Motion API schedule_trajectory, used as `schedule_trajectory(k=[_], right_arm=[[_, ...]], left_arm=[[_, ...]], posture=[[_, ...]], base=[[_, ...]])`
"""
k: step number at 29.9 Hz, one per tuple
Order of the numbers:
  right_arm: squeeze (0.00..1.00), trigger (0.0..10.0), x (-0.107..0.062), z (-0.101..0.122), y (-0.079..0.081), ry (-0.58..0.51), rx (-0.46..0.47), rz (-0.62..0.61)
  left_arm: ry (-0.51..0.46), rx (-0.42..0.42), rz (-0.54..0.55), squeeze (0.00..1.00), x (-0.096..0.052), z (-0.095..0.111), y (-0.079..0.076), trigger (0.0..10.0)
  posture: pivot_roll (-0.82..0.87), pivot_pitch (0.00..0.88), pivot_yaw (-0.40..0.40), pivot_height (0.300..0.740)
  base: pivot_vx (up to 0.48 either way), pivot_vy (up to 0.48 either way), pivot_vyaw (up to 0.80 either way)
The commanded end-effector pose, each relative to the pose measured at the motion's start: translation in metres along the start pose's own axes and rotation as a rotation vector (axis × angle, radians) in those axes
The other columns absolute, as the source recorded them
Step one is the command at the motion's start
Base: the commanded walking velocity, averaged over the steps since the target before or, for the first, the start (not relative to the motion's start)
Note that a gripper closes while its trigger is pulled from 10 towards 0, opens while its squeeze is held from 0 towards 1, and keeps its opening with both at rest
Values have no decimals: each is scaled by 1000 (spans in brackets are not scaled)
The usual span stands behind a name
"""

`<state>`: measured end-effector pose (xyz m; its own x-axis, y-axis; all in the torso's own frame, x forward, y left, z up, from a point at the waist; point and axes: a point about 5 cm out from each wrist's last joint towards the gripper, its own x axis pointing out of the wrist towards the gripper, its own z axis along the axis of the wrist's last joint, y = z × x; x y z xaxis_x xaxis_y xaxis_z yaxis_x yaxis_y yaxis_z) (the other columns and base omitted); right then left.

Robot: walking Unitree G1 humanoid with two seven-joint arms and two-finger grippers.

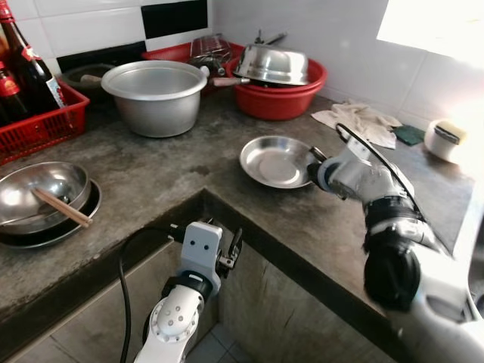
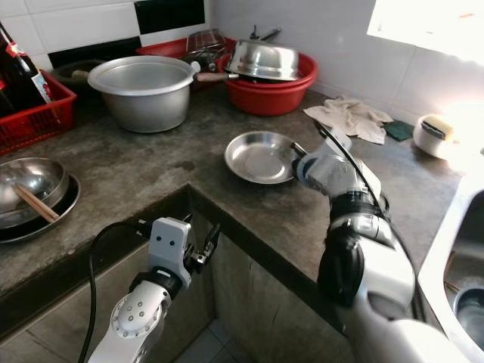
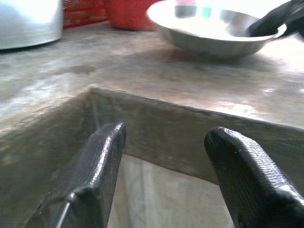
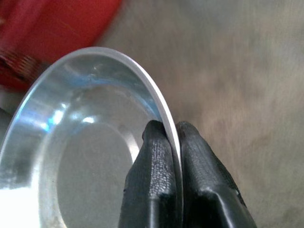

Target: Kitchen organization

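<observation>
Two fingers of my right gripper [image 4: 172,142] are clamped on the near rim of the shallow round steel dish [image 1: 276,160], one finger inside the bowl and one outside, as the right wrist view shows. The dish sits on the grey concrete counter [image 1: 151,162], near the inner corner, with the red plastic basin [image 1: 280,98] of metal bowls beyond it and the big aluminium pot [image 1: 155,97] further to my left.

My left gripper [image 1: 227,253] hangs below the counter edge with its fingers spread apart, holding nothing.

The pinch is thin, on a slick, curved lip. If I lift quickly, I judge the dish could pivot between the pads and swing down, or slip free and clatter. Dragging it might scrape the rough concrete. Swinging it left could knock the stacked steel bowls with wooden chopsticks [image 1: 41,198].
</observation>
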<state>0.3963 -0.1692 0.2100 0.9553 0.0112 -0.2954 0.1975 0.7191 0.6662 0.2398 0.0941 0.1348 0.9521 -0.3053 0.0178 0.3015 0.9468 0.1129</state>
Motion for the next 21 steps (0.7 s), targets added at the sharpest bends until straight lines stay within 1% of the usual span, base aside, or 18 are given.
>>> schedule_trajectory(k=[1,2,3,4,6,9,10,11,12,14,16,19,21], right_arm=[[0,0,-10,21,11,-125,-16,63],[0,0,-14,21,11,-152,-12,77],[0,0,-27,21,9,-231,-46,90],[0,0,-37,21,7,-298,-148,96],[0,0,-50,19,8,-377,-298,108],[0,0,-74,9,10,-501,-521,136],[0,0,-82,4,10,-536,-588,144],[0,0,-89,0,10,-559,-628,147],[0,0,-96,-5,6,-572,-664,135],[0,0,-104,-10,2,-577,-691,116],[0,0,-110,-14,-3,-582,-696,100],[0,0,-116,-17,-11,-592,-722,54],[0,0,-117,-17,-12,-597,-728,46]], left_arm=[[-9,5,-6,0,2,1,-1,10000],[-14,6,-7,0,3,2,-1,10000],[-19,5,-13,0,4,3,-2,10000],[-27,3,-15,0,5,4,-2,10000],[-33,2,-19,0,6,5,-3,10000],[-37,3,-19,0,8,6,-1,10000],[-41,2,-18,0,8,7,-1,10000],[-46,0,-17,0,9,8,0,10000],[-50,-1,-21,0,10,9,1,10000],[-52,-2,-28,0,10,9,1,10000],[-56,-1,-34,0,11,10,0,10000],[-58,1,-54,0,12,10,-1,10000],[-54,6,-56,0,12,9,-1,10000]], posture=[[113,17,-81,740],[113,17,-81,740],[110,13,-73,740],[106,9,-69,740],[104,2,-65,740],[100,0,-58,740],[99,0,-55,740],[98,0,-54,740],[92,0,-49,740],[89,0,-46,740],[86,0,-41,740],[78,0,-33,740],[77,0,-31,740]], base=[[0,0,0],[0,0,0],[0,0,0],[0,0,0],[0,0,0],[0,0,0],[0,0,0],[0,0,0],[0,0,0],[0,0,-234],[0,0,-469],[0,479,-788],[0,480,-788]])
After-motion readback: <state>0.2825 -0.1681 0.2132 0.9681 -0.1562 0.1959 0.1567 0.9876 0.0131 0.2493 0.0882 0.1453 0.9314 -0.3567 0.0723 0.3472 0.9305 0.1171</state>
